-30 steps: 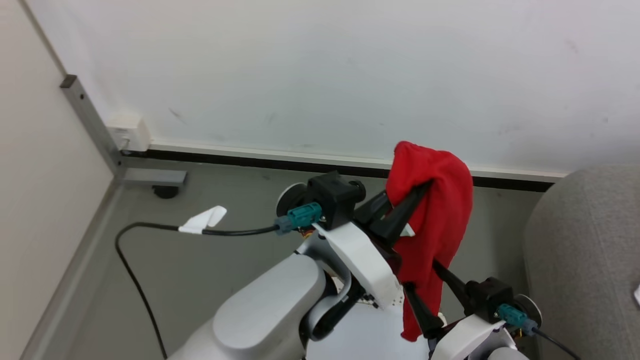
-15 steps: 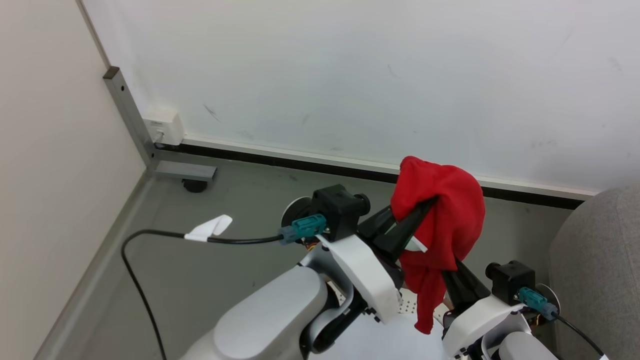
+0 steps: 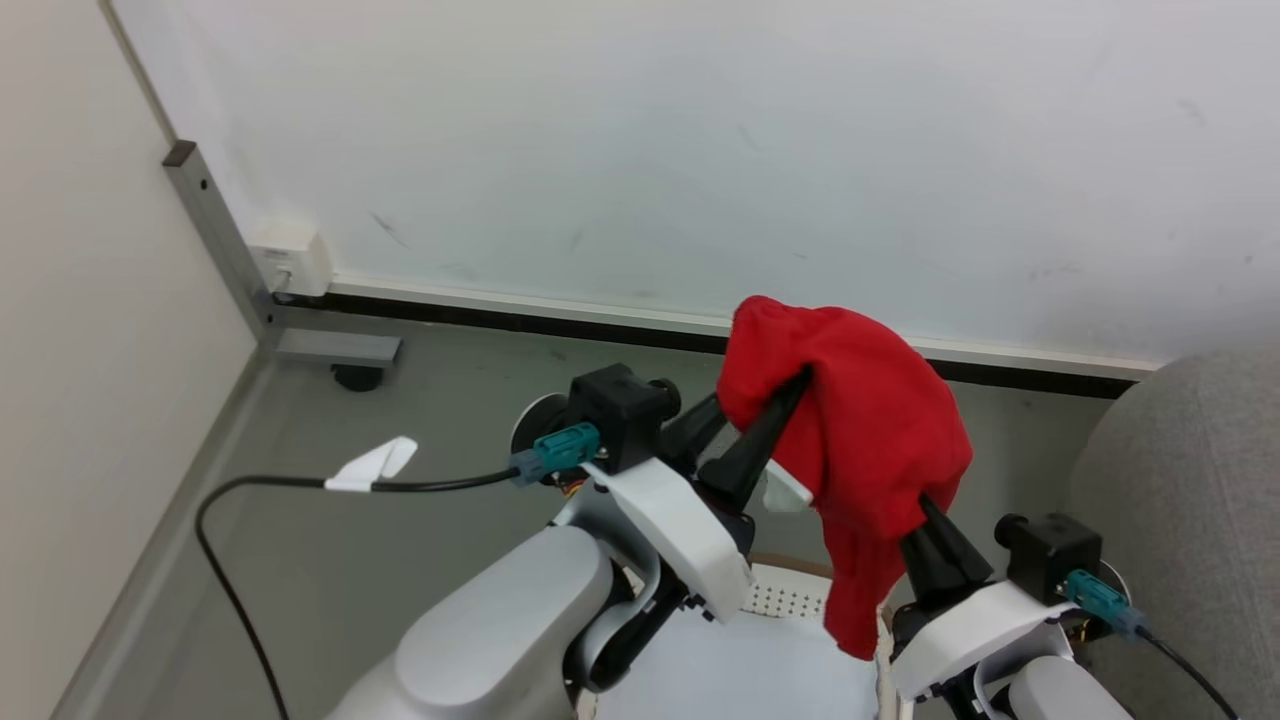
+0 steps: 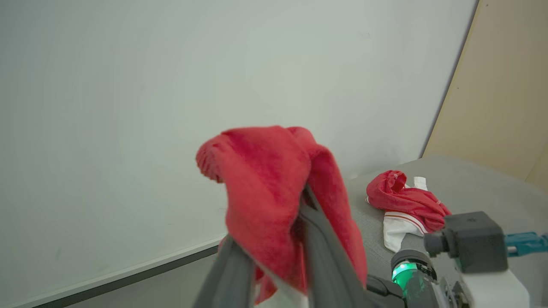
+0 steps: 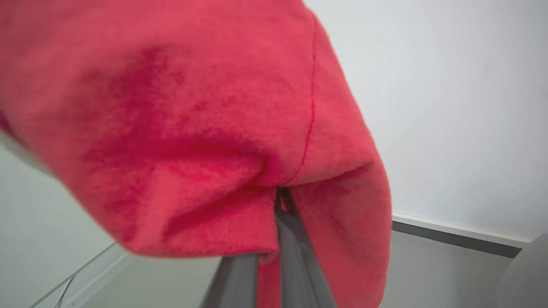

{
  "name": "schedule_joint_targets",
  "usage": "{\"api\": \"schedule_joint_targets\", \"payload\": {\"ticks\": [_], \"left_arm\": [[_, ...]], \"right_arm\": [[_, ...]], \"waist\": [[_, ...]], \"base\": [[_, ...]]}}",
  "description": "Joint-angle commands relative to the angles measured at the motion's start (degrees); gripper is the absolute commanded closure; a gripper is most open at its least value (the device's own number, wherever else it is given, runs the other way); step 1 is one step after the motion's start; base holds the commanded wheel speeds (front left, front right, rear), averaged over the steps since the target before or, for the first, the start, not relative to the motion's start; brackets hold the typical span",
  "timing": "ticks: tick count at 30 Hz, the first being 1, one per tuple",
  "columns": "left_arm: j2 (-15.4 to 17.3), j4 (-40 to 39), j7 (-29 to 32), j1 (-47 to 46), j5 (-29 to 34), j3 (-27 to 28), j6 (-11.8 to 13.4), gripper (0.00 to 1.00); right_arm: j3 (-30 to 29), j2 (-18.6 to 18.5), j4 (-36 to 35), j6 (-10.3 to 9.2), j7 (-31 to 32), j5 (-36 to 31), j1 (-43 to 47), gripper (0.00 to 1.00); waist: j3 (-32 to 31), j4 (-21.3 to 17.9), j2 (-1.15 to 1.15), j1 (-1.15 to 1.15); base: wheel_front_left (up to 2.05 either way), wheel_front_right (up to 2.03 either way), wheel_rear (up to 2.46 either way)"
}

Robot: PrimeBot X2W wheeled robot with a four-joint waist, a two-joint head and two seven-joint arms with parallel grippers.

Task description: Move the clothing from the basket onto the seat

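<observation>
So, the red garment (image 3: 860, 440) was up in the air, clear of the basket (image 3: 785, 598) and not on the sofa (image 3: 1190, 480) either. It was bunched into a floppy hood shape with one tail hanging down.

The right gripper (image 3: 930, 530) sat under its lower right part. In the right wrist view the two dark fingers (image 5: 295, 261) met at a point with fabric pinched between them, so that one was clamped on the cloth.

The left gripper (image 3: 770, 400) had its fingers poked up into the top of the bundle. The tips were buried in fabric, so I couldn't tell if it was nipping the cloth or just had it draped over.

The basket's perforated wall and brown rim peeked out low down between the two forearms, right under the hanging tail. The sofa sat off at the right edge of the head view.

The left wrist view had a second red-and-white garment (image 4: 406, 205) lying crumpled on the sofa, not far from its wall-side edge.

Behind everything were a white wall (image 3: 700, 150) and grey floor (image 3: 420, 400). A black cable (image 3: 450, 486) with a white tag (image 3: 372, 465) trailed from the left wrist.
</observation>
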Motion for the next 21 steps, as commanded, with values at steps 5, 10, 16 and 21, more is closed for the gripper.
{"api": "schedule_joint_targets", "payload": {"ticks": [5, 10, 16, 21], "left_arm": [[1.02, 0.09, -1.27, 1.62, 0.87, -0.09, -0.41, 0.0], [1.87, -1.03, -2.33, 2.94, 1.39, -0.8, -1.18, 0.0], [2.56, -1.48, -2.9, 4.55, 2.18, -1.43, -1.41, 0.0], [2.9, -1.31, -3.23, 5.56, 2.71, -2.21, -1.77, 0.0]], "right_arm": [[-2.44, -2.0, -3.66, -0.13, -0.03, 0.5, 1.61, 1.0], [-6.66, -3.45, -7.5, -0.13, -0.02, -0.53, 2.48, 1.0], [-11.59, -4.6, -11.44, -0.13, -0.02, -1.2, 3.0, 1.0], [-15.8, -5.28, -14.22, -0.13, -0.02, -1.34, 3.57, 1.0]], "waist": [[0.69, -1.92, 0.0, 0.0], [1.64, -4.7, 0.0, 0.0], [3.03, -9.35, 0.0, 0.0], [3.64, -13.76, 0.0, 0.0]], "base": [[0.0, 0.0, 0.0], [0.0, 0.0, 0.0], [0.0, 0.0, 0.0], [0.0, 0.0, 0.0]]}}
